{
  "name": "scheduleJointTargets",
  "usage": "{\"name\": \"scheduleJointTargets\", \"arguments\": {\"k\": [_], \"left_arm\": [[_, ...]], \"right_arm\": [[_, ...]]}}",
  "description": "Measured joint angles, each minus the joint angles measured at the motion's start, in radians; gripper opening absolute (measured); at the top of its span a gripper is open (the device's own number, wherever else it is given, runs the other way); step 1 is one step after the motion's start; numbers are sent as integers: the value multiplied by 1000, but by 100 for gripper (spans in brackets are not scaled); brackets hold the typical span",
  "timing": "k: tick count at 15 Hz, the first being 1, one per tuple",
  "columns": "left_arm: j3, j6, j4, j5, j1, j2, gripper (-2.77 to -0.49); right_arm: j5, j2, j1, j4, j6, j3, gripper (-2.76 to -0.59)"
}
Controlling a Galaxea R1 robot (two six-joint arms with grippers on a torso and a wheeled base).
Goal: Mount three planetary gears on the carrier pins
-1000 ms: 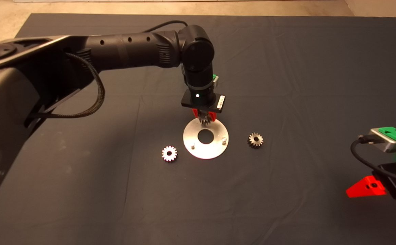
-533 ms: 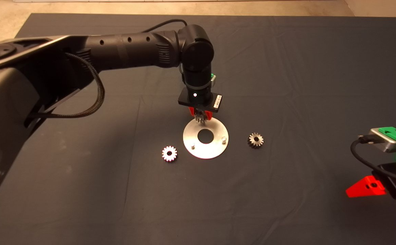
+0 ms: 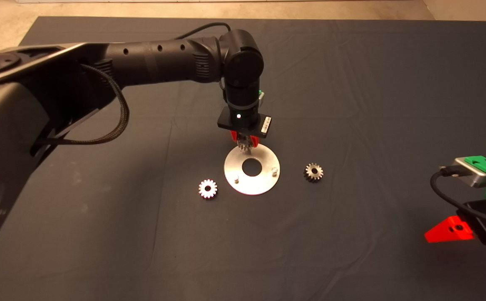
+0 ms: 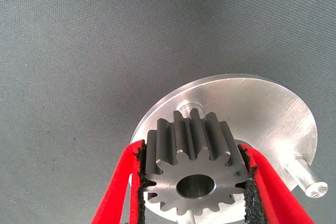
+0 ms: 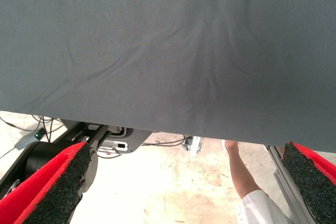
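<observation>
My left gripper [image 3: 245, 144] is shut on a silvery-grey planetary gear [image 4: 194, 169] and holds it just above the far edge of the shiny round disc [image 3: 263, 184]. In the left wrist view the gear sits between the red fingers [image 4: 122, 187] over the disc [image 4: 262, 103], with one carrier pin [image 4: 307, 178] to its side. In the head view two carrier pins [image 3: 235, 179] [image 3: 274, 171] stand bare; the far pin is hidden under the gripper. Two more gears lie on the mat, one left of the disc [image 3: 208, 189] and one to its right [image 3: 314, 172]. My right gripper [image 3: 449, 230] is parked at the lower right, open.
The dark mat [image 3: 351, 83] covers the table. The right wrist view looks past the mat's edge [image 5: 157, 51] at the floor, where a person's leg [image 5: 244, 174] and some equipment show.
My left gripper has shifted slightly left and away with the gear in it, staying over the disc's far edge. The disc has moved very slightly left. The right arm has not moved.
</observation>
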State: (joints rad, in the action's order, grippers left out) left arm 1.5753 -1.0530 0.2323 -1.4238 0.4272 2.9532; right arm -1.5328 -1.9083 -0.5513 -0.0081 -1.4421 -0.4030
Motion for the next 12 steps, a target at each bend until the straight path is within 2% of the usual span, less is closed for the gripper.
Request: {"name": "scheduleJointTargets", "arguments": {"k": [9, 12], "left_arm": [[0, -2, 0, 10, 0, 0, -238], [3, -4, 3, 35, 4, 0, -238]], "right_arm": [[0, 0, 0, 0, 0, 0, -63], [0, 0, 0, 0, 0, 0, -63]]}}
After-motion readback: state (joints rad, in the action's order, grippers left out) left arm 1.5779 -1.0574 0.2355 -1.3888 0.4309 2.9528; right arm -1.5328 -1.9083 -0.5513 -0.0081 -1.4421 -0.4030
